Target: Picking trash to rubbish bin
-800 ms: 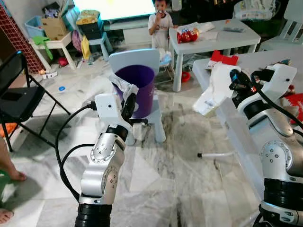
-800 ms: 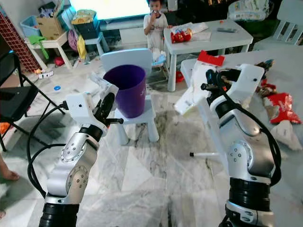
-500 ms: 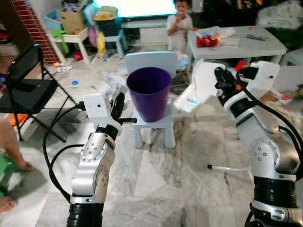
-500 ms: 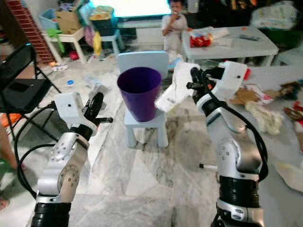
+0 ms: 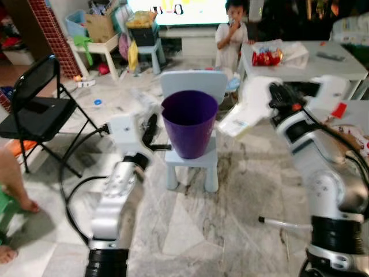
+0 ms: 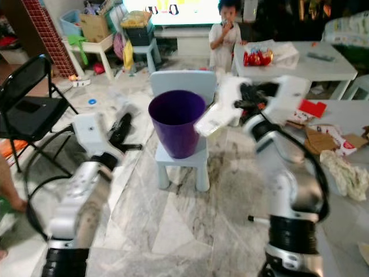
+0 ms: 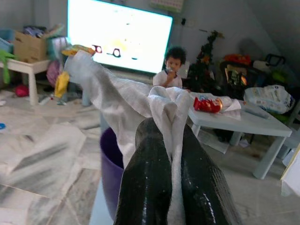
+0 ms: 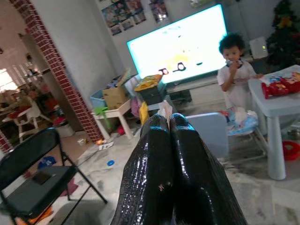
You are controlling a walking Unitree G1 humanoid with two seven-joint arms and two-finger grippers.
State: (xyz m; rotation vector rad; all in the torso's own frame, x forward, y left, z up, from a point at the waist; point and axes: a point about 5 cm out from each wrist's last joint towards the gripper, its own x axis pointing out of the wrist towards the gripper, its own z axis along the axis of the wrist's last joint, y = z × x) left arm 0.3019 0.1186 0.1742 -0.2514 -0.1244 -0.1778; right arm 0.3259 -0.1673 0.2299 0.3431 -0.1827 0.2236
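The purple bin point(image 5: 189, 122) stands mid-frame on a small chair point(image 5: 192, 164) within my reach, so my right gripper point(image 5: 275, 98) clamps white packaging point(image 5: 247, 109) just right of its rim, and my left gripper point(image 7: 169, 154) pinches a tissue point(image 7: 117, 101) left of it.

1. The room was evenly lit by soft indoor light, with weak shadows under the small pale-blue plastic chair point(image 5: 191, 151).
2. The large glowing television screen point(image 7: 118, 38) was blown out to near white, its picture barely readable.
3. Both eye views were smeared by motion: the silver left arm point(image 6: 81, 199) and silver right arm point(image 6: 288, 167) looked streaked.
4. The glossy black fingers point(image 8: 161, 183) in the wrist views caught small highlights and sat fairly sharp, their surface texture clear.
5. The polished marble floor point(image 5: 230, 231) showed dull sheen.
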